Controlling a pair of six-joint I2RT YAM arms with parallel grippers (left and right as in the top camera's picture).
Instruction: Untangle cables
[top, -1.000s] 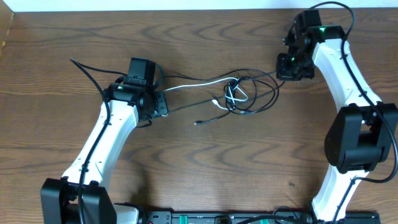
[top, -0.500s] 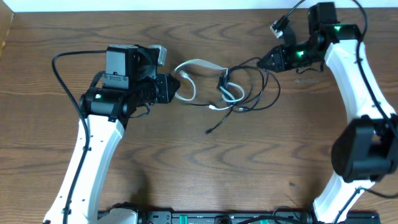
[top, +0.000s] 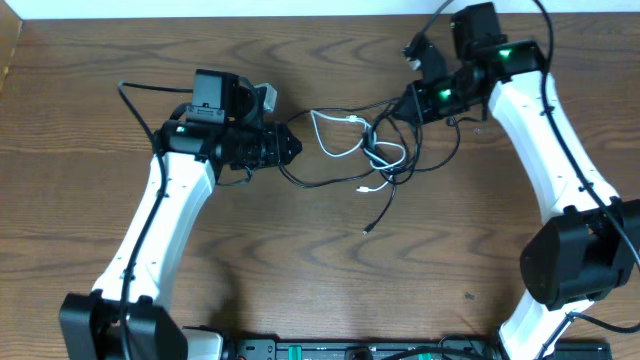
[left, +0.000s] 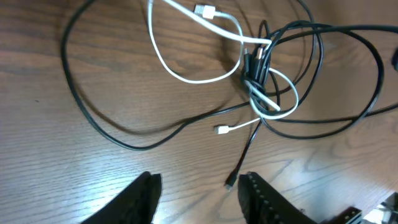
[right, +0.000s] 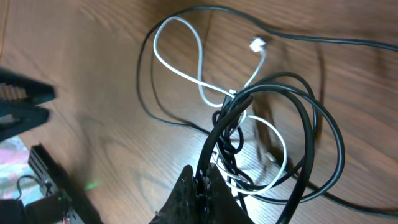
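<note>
The cables lie in a loose tangle (top: 378, 152) at mid-table: thin black loops around a knot (left: 256, 70), and a white cable (top: 322, 135) curling out to the left. My left gripper (top: 292, 150) is just left of the white loop and stands open, with only bare wood between its fingers (left: 198, 180). A black end plug (left: 230, 182) lies close to its right finger. My right gripper (top: 408, 100) is at the tangle's upper right, shut on a black cable (right: 214, 146) that rises from its fingertips. The white cable (right: 180, 62) loops beyond.
The brown wooden table (top: 300, 280) ends at a pale strip along the far edge (top: 250, 8). A dark equipment bar (top: 350, 350) runs along the front edge. Thick black cords (top: 135, 92) hang off both arms.
My left gripper has opened and let go of the white cable, which now lies loose on the table. My right gripper has carried its black cable leftwards, and the tangle has shifted.
</note>
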